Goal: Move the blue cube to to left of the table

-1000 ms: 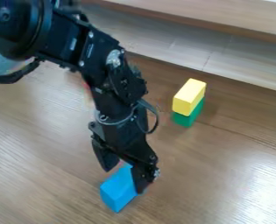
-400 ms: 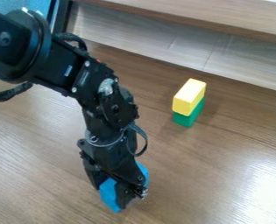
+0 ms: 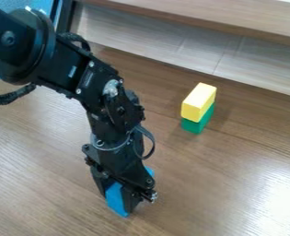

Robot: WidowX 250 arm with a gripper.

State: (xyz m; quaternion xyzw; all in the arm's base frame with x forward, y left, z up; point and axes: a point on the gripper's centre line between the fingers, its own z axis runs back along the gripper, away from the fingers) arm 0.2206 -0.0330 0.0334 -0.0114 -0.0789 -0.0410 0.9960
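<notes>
Down-left of yellow blk (image 3: 198,100), the gripper (image 3: 117,203) is clamped on blue blk (image 3: 114,198), whose long axis runs btwn the jaws approx. twd yellow blk, so next move prob. = carry it L, further from yellow blk, w/o twisting.

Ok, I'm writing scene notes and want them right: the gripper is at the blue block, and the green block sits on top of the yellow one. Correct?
Not quite: the camera view shows the yellow block on top of the green one. The gripper is at the blue block.
</notes>
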